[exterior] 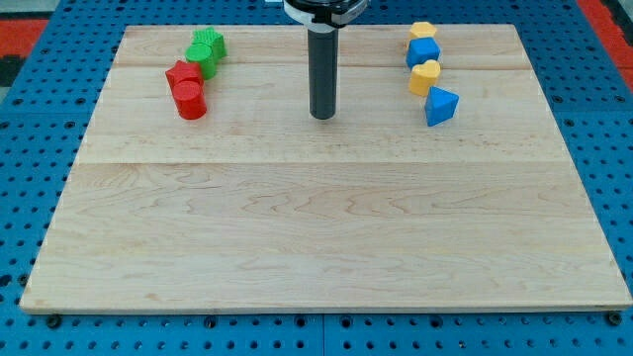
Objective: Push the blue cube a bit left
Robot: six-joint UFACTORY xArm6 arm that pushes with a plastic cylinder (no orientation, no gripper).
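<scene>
The blue cube (423,52) sits near the view's top right on the wooden board (326,237). A yellow block (423,31) touches it from above and a second yellow block (424,77) touches it from below. A blue wedge-like block (441,106) lies just below that. My tip (323,116) rests on the board to the left of this column, about a hundred pixels left of the blue cube and a little lower. It touches no block.
At the view's top left a green block (207,44) and a second green block (205,63) sit together, with a red star-like block (182,75) and a red cylinder (190,100) below them. A blue pegboard (20,148) surrounds the board.
</scene>
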